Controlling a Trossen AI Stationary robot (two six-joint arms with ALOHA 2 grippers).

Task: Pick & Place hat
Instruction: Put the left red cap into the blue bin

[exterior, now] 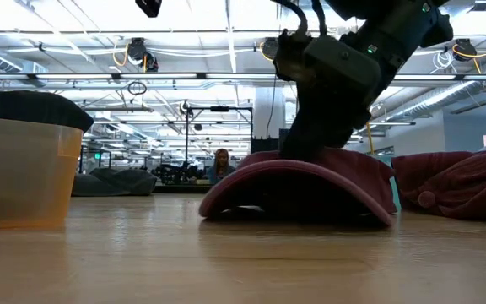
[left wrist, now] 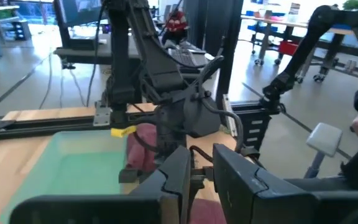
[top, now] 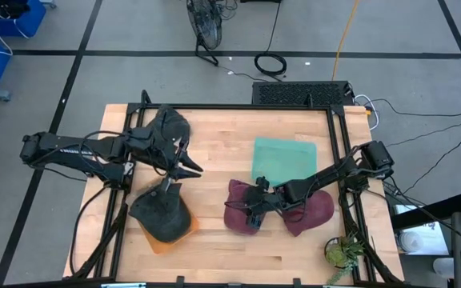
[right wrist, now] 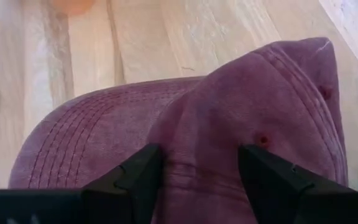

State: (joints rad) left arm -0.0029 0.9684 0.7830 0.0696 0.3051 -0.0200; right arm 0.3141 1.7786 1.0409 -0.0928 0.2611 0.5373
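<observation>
A maroon cap [top: 238,210] lies on the table's near middle and rests on its brim and rim [exterior: 302,181]. My right gripper [top: 253,212] is down on the cap's crown [right wrist: 229,112], fingers open, and the brim [right wrist: 92,124] reaches ahead of them. My left gripper [top: 189,164] hovers nearly closed over the table's left middle and touches nothing. In the left wrist view it [left wrist: 204,180] faces the right arm. A dark hat [top: 162,212] sits on top of an orange container [exterior: 15,169]. My right gripper comes at the cap from above, pointing down. Its open fingers [right wrist: 135,180] stand on the front of the crown [right wrist: 197,155], just behind the brim, one on either side of a raised hump of cloth. The cap lies on the table.
A second maroon hat [top: 314,212] lies right of the cap, under the right arm. A green bin [top: 284,160] lies beyond them. Another dark hat [top: 170,126] lies at the far left beside the left arm. A small plant [top: 342,252] stands at the near right corner.
</observation>
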